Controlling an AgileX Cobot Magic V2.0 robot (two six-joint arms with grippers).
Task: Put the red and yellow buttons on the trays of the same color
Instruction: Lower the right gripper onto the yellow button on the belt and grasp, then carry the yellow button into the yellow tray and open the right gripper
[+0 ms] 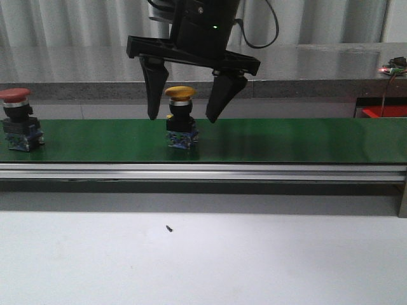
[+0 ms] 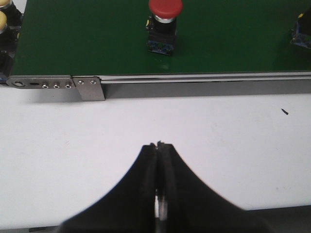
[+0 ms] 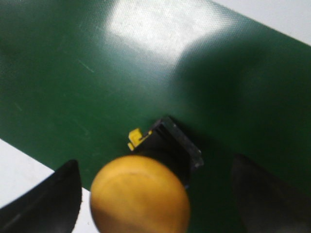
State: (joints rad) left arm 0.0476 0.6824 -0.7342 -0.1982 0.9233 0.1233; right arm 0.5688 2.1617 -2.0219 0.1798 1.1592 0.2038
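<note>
Now the right black gripper point(image 1: 181, 117) hangs spread wide astride the yellow mushroom-capped push button point(image 1: 180, 118), about centred, so closing should grip it on the green belt point(image 1: 305, 140)

Right gripper point(image 1: 181, 117): matte black, wide crossbar, two tapered pointed jaws, black cable looping behind. Left gripper point(image 2: 159, 145): black, curved jaws.

One red button point(image 1: 14, 95), one yellow button point(image 1: 180, 93), possibly more at the belt's end point(image 2: 4, 19)
</note>
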